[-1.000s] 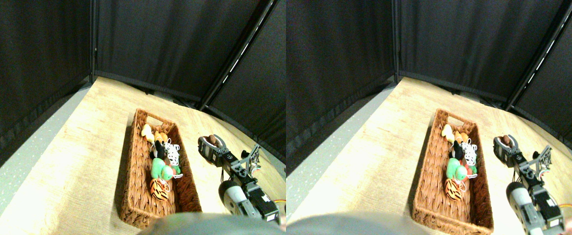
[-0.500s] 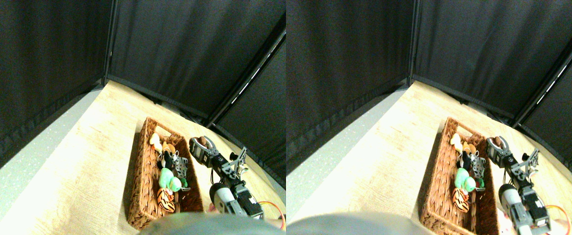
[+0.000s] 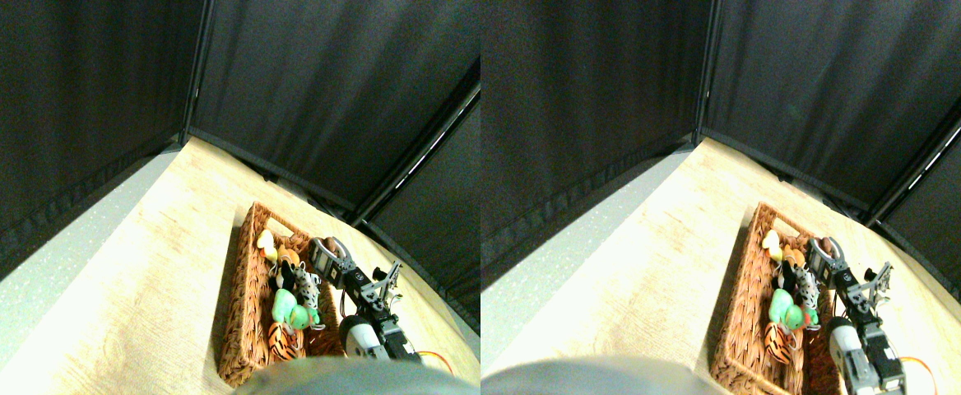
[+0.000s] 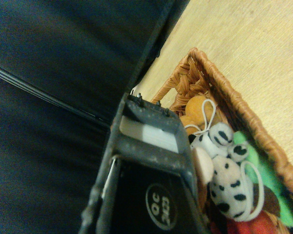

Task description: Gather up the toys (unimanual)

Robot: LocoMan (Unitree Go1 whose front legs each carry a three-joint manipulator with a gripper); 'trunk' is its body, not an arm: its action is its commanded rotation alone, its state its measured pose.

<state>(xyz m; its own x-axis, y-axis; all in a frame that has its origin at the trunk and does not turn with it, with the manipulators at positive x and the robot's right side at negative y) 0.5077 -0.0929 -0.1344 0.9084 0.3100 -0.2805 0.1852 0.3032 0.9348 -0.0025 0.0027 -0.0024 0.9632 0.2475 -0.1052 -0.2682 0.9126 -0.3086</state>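
woven wicker basket; plush toys; matt wood-grain table.

No label, brand, number or sign can be read on the wicker basket, on the toys lying in it, on the wooden table or on the dark curtains behind. The stereo pair is too small and soft to show any print, and the toys in the wrist view carry none
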